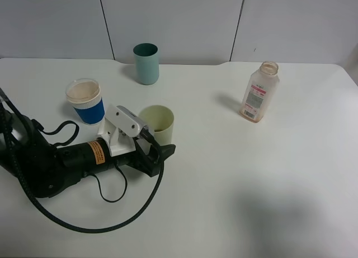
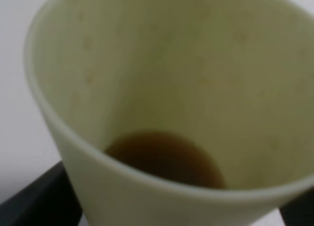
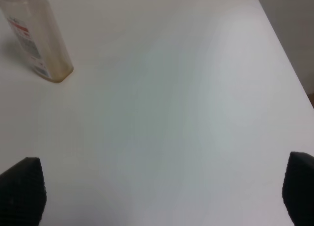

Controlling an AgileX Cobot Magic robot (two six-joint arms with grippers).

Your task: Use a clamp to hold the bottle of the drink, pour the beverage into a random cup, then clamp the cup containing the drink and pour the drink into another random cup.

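Lying low along the near left of the white table point(image 1: 251, 202), the black left arm point(image 1: 50, 163) is seen with its cable looped beside it, and the left claw point(image 1: 158, 141) is set around the lower part of a pale cup point(image 1: 156, 122). The claw is closed on that cup: in the left wrist view a dark finger point(image 2: 37, 199) is pressed against one side of the cup's wall, and a second is shown at the opposite side. The pale cup is stood upright on the table, and a small pool of brown drink point(image 2: 164, 157) is held at its bottom. The right claw point(image 3: 159, 191) is shown only in the right wrist view, where its dark fingertips point(image 3: 22, 191) are spread wide apart above bare tabletop. Just beyond the pale cup, to its left, a blue cup point(image 1: 85, 101) with a white rim is placed, near it but apart; what is inside cannot be told. Over on the right, well apart from the cups, the bottle point(image 1: 259, 92) is stood upright with its mouth open, a labelled, see-through body being shown with a tan tint near the base. Farthest back, a teal cup point(image 1: 146, 63) is stood upright near the table's rear edge.
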